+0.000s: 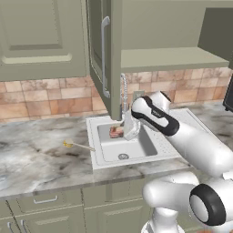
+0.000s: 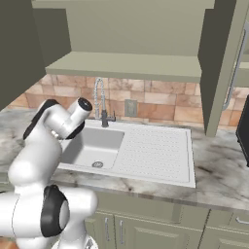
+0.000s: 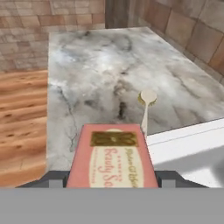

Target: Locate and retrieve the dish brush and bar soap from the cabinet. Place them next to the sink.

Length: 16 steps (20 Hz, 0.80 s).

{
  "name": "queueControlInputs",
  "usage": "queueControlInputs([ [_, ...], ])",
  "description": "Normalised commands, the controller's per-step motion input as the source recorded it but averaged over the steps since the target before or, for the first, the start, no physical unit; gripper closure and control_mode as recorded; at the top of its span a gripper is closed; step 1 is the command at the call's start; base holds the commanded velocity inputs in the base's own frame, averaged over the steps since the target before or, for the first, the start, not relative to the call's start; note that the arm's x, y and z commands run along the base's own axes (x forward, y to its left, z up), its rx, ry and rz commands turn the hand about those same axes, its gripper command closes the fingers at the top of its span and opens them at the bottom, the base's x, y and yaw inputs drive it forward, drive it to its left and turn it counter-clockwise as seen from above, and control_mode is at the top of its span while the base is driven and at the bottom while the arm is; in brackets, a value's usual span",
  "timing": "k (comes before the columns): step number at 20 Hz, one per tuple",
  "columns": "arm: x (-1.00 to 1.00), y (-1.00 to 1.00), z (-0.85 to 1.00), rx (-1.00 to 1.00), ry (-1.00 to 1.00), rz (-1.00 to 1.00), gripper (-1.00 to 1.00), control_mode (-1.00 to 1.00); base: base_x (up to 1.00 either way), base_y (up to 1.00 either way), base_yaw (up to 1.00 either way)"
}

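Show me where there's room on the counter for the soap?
Bare marble counter lies left of the sink, on both sides of the dish brush. The bar soap, between the gripper's fingers, hangs over the basin. Avoid the brush's spot.

A terracotta tile backsplash point(image 1: 41, 98) runs behind the grey marble counter point(image 1: 36, 159), with wooden plank floor point(image 3: 22, 127) past its edge.

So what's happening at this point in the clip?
The robot arm holds the bar soap between its jaws, carried low over the sink near the faucet. The dish brush already lies on the marble counter just left of the sink. The cabinet above stands open, its shelf bare. The soap is not yet set down.
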Motion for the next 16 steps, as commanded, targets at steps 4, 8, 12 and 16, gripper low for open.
queueControlInputs([
  [4,0.02,0.54,-0.24,-0.02,0.05,0.24,1.00,-1.00,0.00,0.00,0.00],
  [8,-0.01,0.49,-0.22,-0.02,0.06,0.23,1.00,-1.00,0.00,0.00,0.00],
  [12,0.02,0.20,-0.25,0.00,0.02,0.12,1.00,-1.00,0.00,0.00,0.00],
  [16,0.01,0.26,-0.35,0.01,0.00,0.09,1.00,-1.00,0.00,0.00,0.00],
])
